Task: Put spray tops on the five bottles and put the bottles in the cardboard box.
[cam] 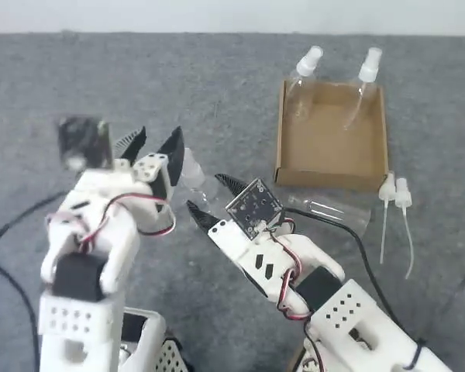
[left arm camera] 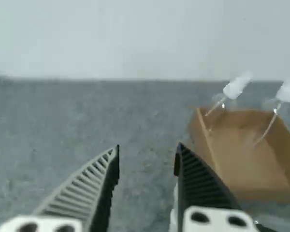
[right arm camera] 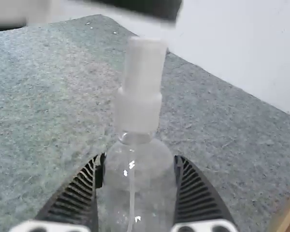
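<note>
High view shows the right hand [cam: 204,191] closed on a clear bottle [cam: 195,177] near the middle of the grey desk [cam: 101,77]. From the right wrist view, its fingers [right arm camera: 82,188] press against both sides of the bottle's body, and a white spray top [right arm camera: 140,87] sits on the neck. The left hand [cam: 161,130] is just beside that bottle's capped end, partly open and holding nothing. The cardboard box [cam: 331,180] lies well apart toward the far right, with two capped bottles [cam: 306,63] leaning inside it, their tops over the far wall. An uncapped bottle [cam: 333,208] lies on its side just in front of the box, and two loose spray tops [cam: 395,192] with long tubes rest beside the box's near right corner
</note>
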Tool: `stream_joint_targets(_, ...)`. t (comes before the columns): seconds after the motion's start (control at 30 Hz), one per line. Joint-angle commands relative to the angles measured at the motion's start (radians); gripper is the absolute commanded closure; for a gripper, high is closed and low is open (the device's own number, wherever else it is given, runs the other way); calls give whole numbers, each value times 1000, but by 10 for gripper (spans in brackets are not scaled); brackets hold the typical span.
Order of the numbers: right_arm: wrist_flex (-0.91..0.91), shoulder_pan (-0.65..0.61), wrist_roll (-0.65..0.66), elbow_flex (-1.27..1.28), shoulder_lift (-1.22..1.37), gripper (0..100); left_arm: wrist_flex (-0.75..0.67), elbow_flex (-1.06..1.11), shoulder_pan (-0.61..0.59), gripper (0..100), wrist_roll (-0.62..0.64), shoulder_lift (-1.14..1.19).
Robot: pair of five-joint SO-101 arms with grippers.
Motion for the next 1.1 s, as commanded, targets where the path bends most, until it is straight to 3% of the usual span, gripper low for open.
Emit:
stream_joint_targets(0.0,-16,12,-9,-14,-15,992,-34,10,2,834,-11,38)
stream_joint_targets(0.33,-16,16,-9,-20,-15,992,-58,41,-15,833,-8,-48)
stream_joint_targets(0.57,-15,197,-9,-132,1,992,-23,74,-127,830,-5,-218)
stream_joint_targets(0.77,91,236,-9,-370,165,992,-66,369,31,821,-26,-336)
stream_joint_targets(0.87,173,234,-15,-525,289,992,-83,475,120,752,-60,-417)
stream_joint_targets(1.07,286,191,-123,-729,466,992,-58,558,152,715,-61,-563)
